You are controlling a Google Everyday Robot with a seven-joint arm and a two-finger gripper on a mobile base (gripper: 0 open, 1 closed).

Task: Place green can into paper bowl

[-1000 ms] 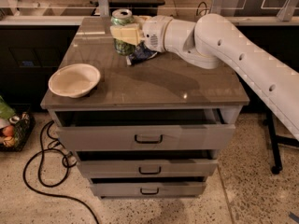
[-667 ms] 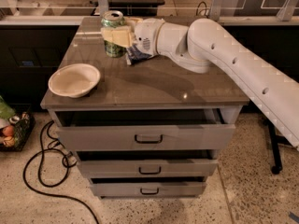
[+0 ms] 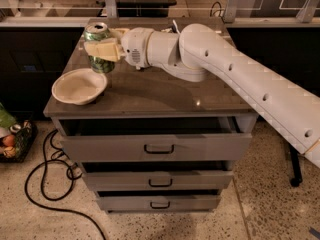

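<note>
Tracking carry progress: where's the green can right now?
In the camera view, the green can is clamped in the gripper at the left rear of the cabinet top, just behind the paper bowl's far right rim.

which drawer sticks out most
The top drawer, front past the tabletop edge; the lower two sit further back. The gripper holds the green can at back left.

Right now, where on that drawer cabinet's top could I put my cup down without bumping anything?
The front right of the cabinet top, between the paper bowl and the right edge, is bare. The back left is crowded: the tool grips the green can just behind the bowl, and the arm hangs over the back.
</note>
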